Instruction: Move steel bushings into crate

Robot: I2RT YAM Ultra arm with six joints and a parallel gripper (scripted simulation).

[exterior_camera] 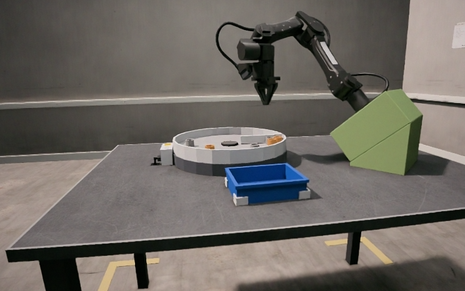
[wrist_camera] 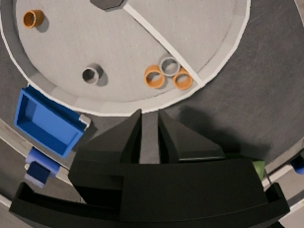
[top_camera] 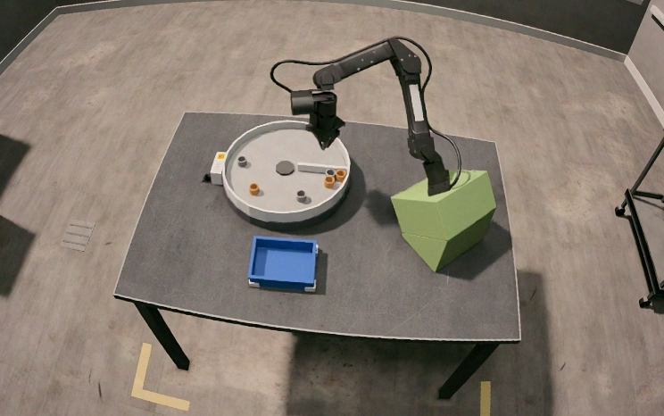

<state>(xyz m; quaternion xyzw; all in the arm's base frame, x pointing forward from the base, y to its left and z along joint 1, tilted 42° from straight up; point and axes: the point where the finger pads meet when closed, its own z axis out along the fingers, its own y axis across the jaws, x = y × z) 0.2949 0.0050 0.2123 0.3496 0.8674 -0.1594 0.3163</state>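
The turntable point(top_camera: 264, 142) point(exterior_camera: 222, 158) point(wrist_camera: 99, 38) carries three grey steel bushings and three orange ones. One steel bushing point(top_camera: 242, 163) point(exterior_camera: 189, 142) stands at the left. Another steel bushing point(top_camera: 301, 198) point(wrist_camera: 98, 70) stands alone near the front wall. The third steel bushing point(top_camera: 327, 172) point(wrist_camera: 161, 66) stands by the white bar, against two orange bushings; it is hidden in the exterior view. The blue crate point(top_camera: 281, 282) point(exterior_camera: 270, 193) point(wrist_camera: 46, 124) is empty. My gripper point(top_camera: 323, 145) point(exterior_camera: 265, 103) point(wrist_camera: 149, 114) is nearly closed with nothing between its fingers, high above the turntable's back right part.
Orange bushings point(top_camera: 328, 184) point(top_camera: 341, 178) crowd beside the white bar point(top_camera: 311, 168) near the right wall; another orange bushing point(top_camera: 253, 191) point(wrist_camera: 40, 17) stands front left. A white box point(top_camera: 216, 171) point(exterior_camera: 166, 155) touches the turntable's left side. The green arm base point(top_camera: 443, 215) point(exterior_camera: 380, 137) is at the right.
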